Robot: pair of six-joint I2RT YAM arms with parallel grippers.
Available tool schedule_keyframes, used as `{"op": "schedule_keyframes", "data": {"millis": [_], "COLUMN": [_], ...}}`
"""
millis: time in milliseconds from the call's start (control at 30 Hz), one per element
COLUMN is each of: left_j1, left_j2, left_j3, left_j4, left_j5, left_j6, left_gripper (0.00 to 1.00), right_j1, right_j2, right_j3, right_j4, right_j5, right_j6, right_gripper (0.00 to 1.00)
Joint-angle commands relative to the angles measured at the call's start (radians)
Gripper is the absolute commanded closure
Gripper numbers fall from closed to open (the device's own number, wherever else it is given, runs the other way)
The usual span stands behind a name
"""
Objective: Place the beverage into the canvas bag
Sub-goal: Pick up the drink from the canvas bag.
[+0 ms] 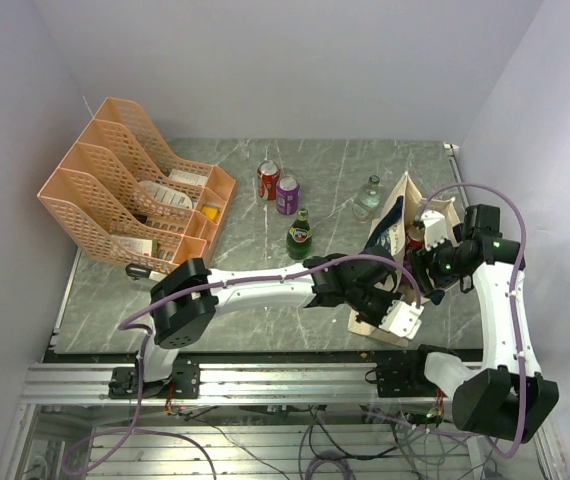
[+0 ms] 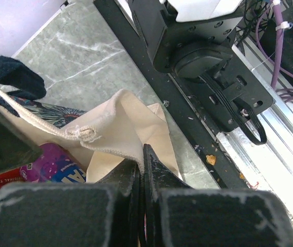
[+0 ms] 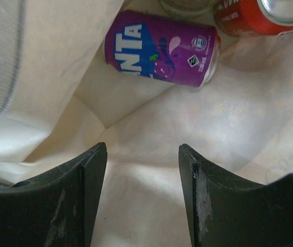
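Can (image 3: pixel 162 49) inside canvas bag (image 3: pixel 229 118) (at right).

Robotics lab test cell, plain pale walls (image 1: pixel 265 60) boxing a marble-patterned tabletop (image 1: pixel 335 170), left arm (image 1: pixel 265 288) and right arm (image 1: pixel 500 300) bolted to an aluminium rail (image 1: pixel 265 385) at its near edge, loose cables (image 1: pixel 317 440) beneath

Table (image 1: pixel 245 290): two cans (image 1: pixel 268 180), two bottles (image 1: pixel 299 235), one tray rack (image 1: pixel 95 200); canvas bag (image 3: pixel 239 118): two cans (image 3: pixel 162 49).

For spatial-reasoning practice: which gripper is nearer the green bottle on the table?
Left. The left gripper pinches the canvas bag's rim, right of the green bottle; the right gripper hangs open inside the bag, farther right.
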Motion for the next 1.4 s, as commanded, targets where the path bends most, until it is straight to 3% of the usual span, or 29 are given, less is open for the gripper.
{"op": "schedule_keyframes", "data": {"millis": [0,333,733,833,900,1033,1167,1367], "left_j1": [0.005,0.005,0.053,0.064,0.069,0.076,0.076,0.077], "left_j2": [0.065,0.123,0.092,0.071,0.055,0.034,0.017,0.015], "left_j3": [-0.069,-0.083,-0.065,-0.052,-0.046,-0.034,-0.037,-0.031], "left_j4": [-0.137,-0.164,-0.194,-0.209,-0.214,-0.213,-0.204,-0.231], "left_j5": [0.046,0.048,0.067,0.074,0.074,0.075,0.069,0.064], "left_j6": [0.013,0.033,-0.027,-0.032,-0.041,-0.072,-0.086,-0.085], "left_gripper": [0.93,0.93,0.93,0.93,0.93,0.93,0.93,0.93], "right_j1": [0.001,-0.008,-0.010,-0.005,0.005,0.021,0.022,0.022], "right_j2": [-0.037,-0.033,0.112,0.160,0.189,0.225,0.231,0.140], "right_j3": [-0.062,-0.091,0.047,0.061,0.057,0.026,-0.050,-0.159], "right_j4": [0.038,0.032,0.076,0.112,0.149,0.215,0.301,0.335], "right_j5": [0.072,0.121,0.046,0.053,0.079,0.108,0.109,-0.022], "right_j6": [-0.075,-0.088,0.040,0.071,0.096,0.090,0.017,-0.269], "right_gripper": [0.42,0.43,0.39,0.31,0.10,0.05,0.05,0.04]}}
